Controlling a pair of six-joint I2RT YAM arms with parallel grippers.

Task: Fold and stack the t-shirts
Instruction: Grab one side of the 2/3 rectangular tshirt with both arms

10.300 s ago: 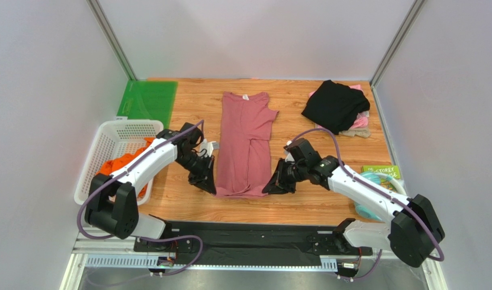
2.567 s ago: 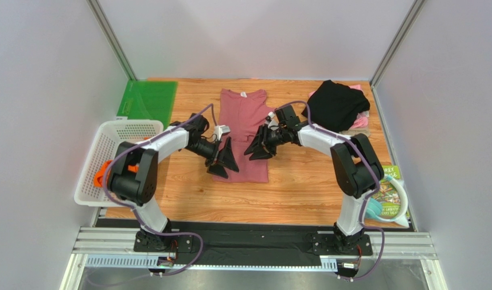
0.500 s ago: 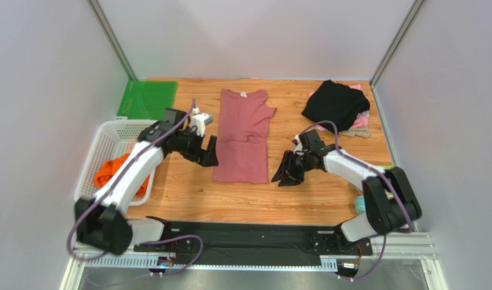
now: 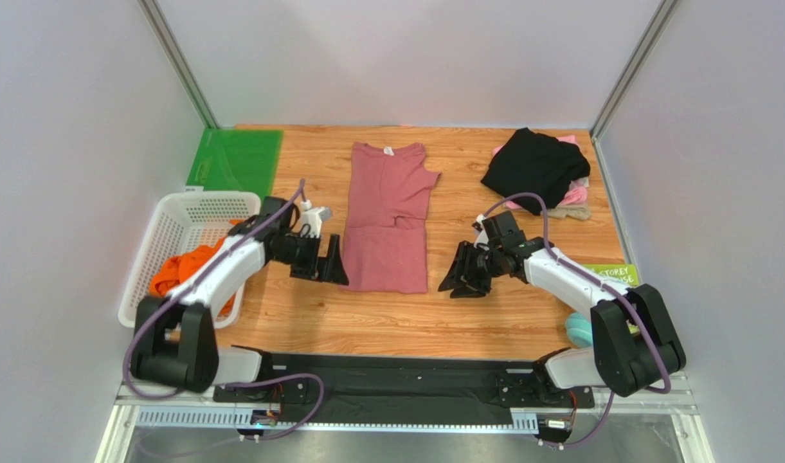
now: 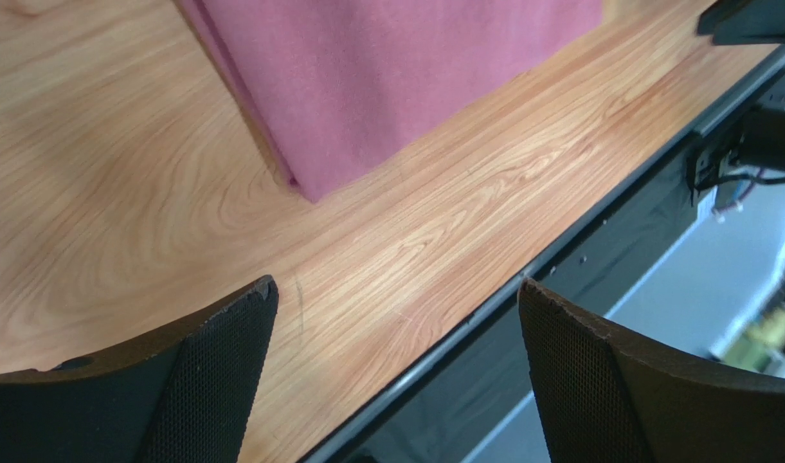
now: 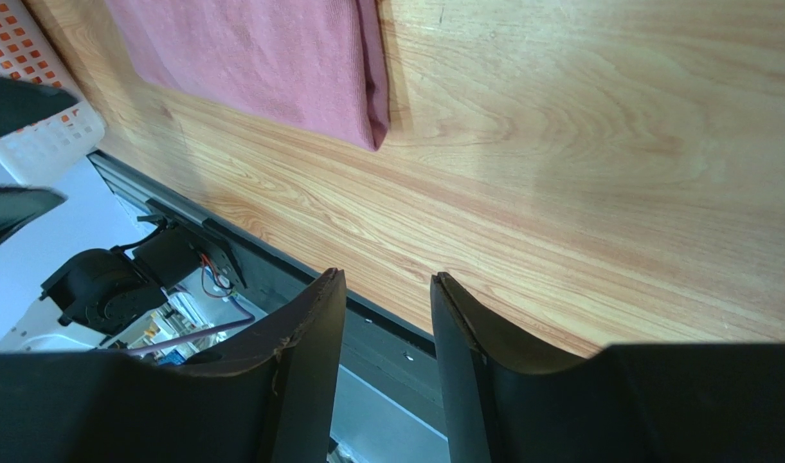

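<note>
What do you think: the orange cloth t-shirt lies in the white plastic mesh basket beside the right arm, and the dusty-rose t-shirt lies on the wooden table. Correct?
No: the top external view shows the white plastic mesh basket holding the orange cloth t-shirt beside the left arm. The dusty-rose t-shirt does lie on the wooden table.

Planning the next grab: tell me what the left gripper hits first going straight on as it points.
Likely the rose shirt, at its near left corner. The open left gripper tilts down at bare table just short of it, so wood may come first; depth is unclear.
</note>
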